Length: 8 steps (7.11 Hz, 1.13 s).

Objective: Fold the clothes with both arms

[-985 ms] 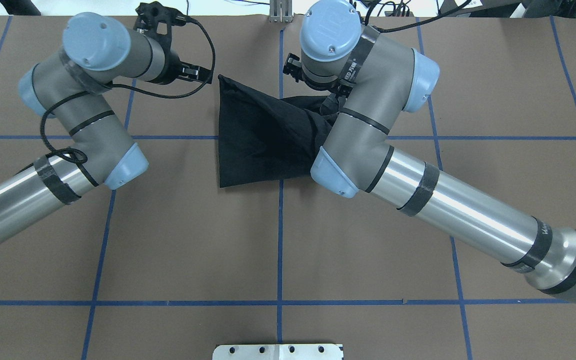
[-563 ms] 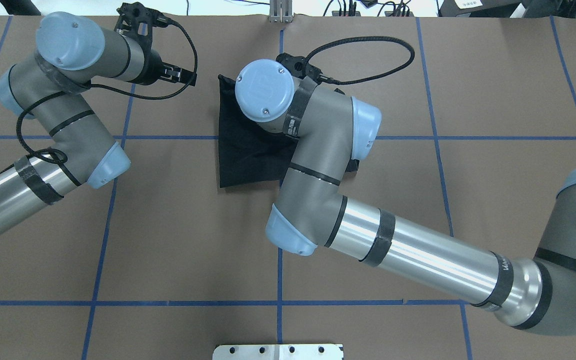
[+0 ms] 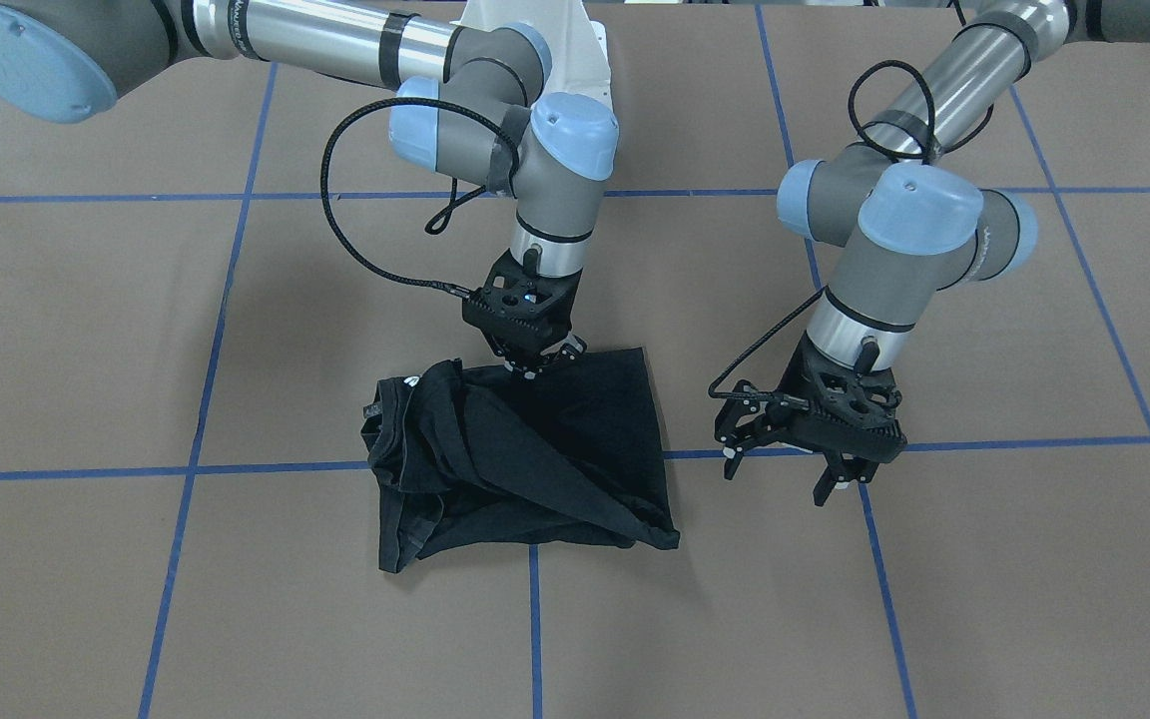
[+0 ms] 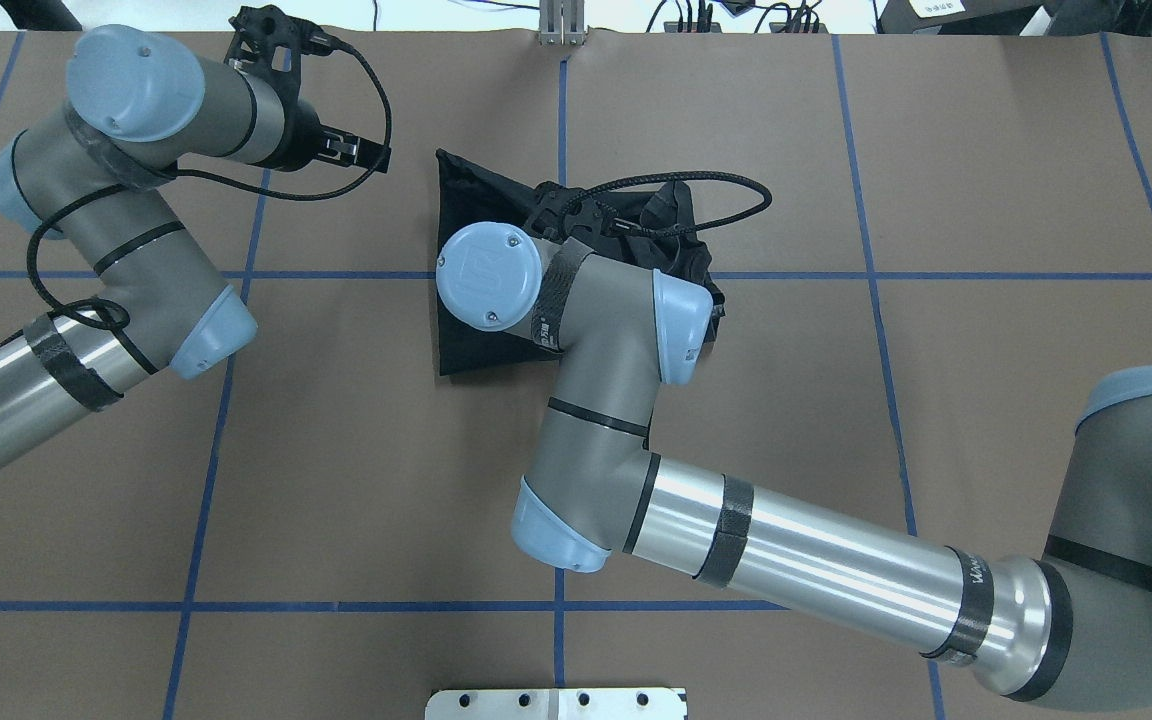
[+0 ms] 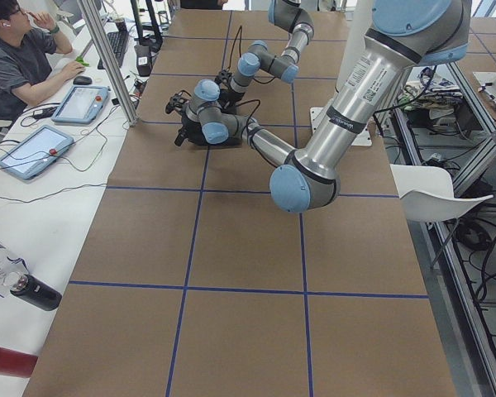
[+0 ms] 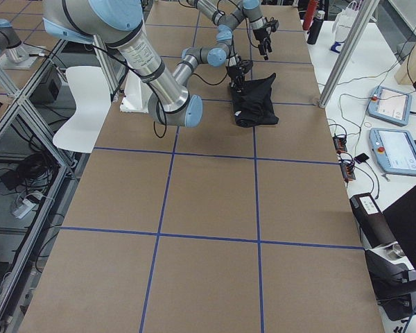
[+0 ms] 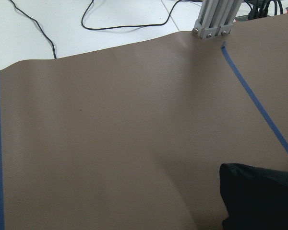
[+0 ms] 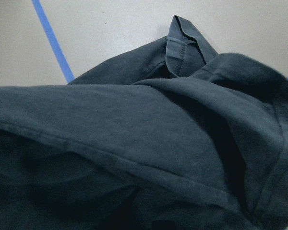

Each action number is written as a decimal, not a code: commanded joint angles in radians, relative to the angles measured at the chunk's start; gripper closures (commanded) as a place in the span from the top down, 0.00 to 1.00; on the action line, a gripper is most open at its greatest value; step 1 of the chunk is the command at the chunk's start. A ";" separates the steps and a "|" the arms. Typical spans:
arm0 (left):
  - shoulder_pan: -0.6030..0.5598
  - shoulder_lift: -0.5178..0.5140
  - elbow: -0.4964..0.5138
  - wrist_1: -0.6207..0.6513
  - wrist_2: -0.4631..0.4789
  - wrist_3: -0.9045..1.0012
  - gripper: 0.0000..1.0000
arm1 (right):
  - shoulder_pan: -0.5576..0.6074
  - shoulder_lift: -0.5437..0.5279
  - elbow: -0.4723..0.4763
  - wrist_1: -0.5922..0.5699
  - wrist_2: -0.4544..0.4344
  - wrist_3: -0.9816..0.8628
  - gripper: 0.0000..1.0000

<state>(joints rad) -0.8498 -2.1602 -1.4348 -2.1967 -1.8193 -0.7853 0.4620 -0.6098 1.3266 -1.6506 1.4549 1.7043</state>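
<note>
The black T-shirt (image 3: 555, 449) lies bunched and partly folded on the brown table; it also shows in the overhead view (image 4: 466, 200) and fills the right wrist view (image 8: 134, 134). No print shows. My right gripper (image 3: 535, 366) is down on the shirt's edge nearest the robot, fingers close together, pinching a fold. In the overhead view its wrist hides it. My left gripper (image 3: 783, 471) is open and empty, hovering over bare table beside the shirt, a hand's width away; it also shows in the overhead view (image 4: 376, 153). A shirt corner (image 7: 259, 196) shows in the left wrist view.
Blue tape lines (image 4: 561, 450) grid the table. A metal post (image 4: 561, 25) stands at the far edge and a metal plate (image 4: 556, 703) at the near edge. Tablets (image 5: 33, 149) and a seated person (image 5: 21, 58) are beyond the far side.
My right arm has swung across the shirt from its right side to the left and nearer the robot. My left arm has drawn back slightly to the left.
</note>
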 commanded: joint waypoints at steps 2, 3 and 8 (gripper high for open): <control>0.000 0.005 -0.006 0.000 0.000 -0.002 1.00 | 0.027 -0.013 -0.046 0.006 -0.044 -0.066 0.01; -0.002 0.005 -0.006 0.000 0.000 -0.003 1.00 | 0.070 -0.013 -0.055 0.026 -0.051 -0.102 0.00; -0.006 0.029 -0.048 0.012 0.000 -0.012 1.00 | 0.243 0.025 -0.313 0.472 -0.041 -0.316 0.00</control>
<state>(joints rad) -0.8552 -2.1465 -1.4594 -2.1900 -1.8193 -0.7968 0.6819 -0.6045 1.0306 -1.2099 1.4028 1.3953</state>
